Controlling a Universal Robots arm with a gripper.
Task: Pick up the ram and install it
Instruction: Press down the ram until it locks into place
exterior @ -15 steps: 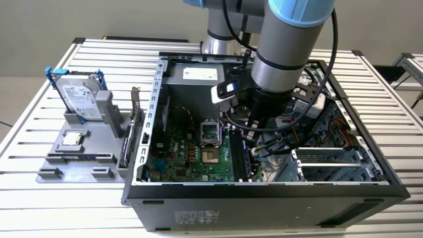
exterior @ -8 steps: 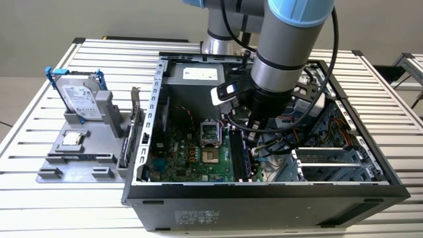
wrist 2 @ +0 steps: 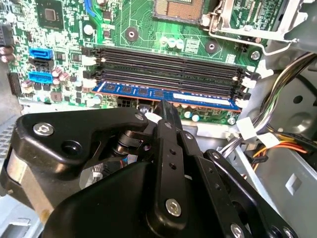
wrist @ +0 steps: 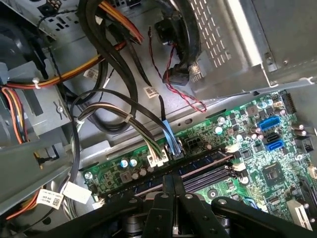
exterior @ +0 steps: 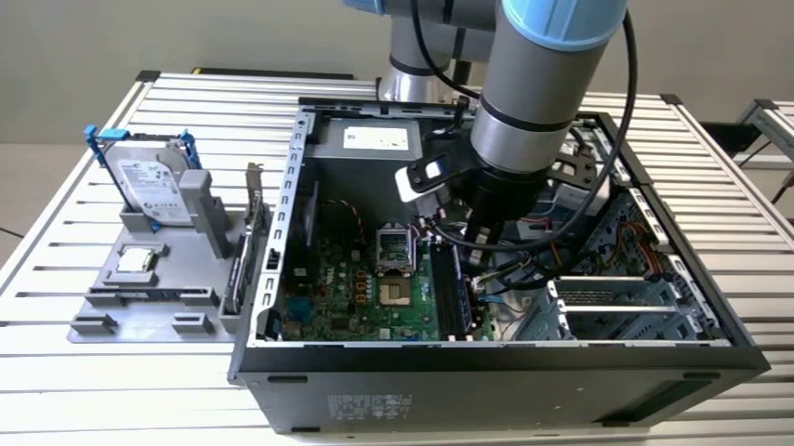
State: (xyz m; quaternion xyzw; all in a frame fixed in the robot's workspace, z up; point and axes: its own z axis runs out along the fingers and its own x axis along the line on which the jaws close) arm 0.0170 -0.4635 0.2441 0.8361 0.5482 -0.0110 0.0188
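The end effector (wrist 2: 166, 106) reaches down into the open computer case (exterior: 297, 177), its black fingers (wrist 2: 168, 116) pressed together, tip right at the upper edge of the ram (wrist 2: 168, 94). The second wrist view shows the ram as a blue stick with dark chips, lying along the slot nearest the motherboard's (wrist 2: 64, 29) edge, beside three bare black slots (wrist 2: 163, 62); whether it is fully seated cannot be told. The first wrist view looks the other way: the closed finger pair (wrist: 173, 186) meets the slot row, with bundled cables (wrist: 114, 114) and the case's metal wall beyond. In the exterior view the arm (exterior: 534, 102) covers the end effector; the case lies on a slatted worktop (exterior: 74, 381), and a grey fixture (exterior: 137, 297) near the exterior view's left edge carries a hard drive (exterior: 149, 181) and a processor chip (exterior: 137, 261)
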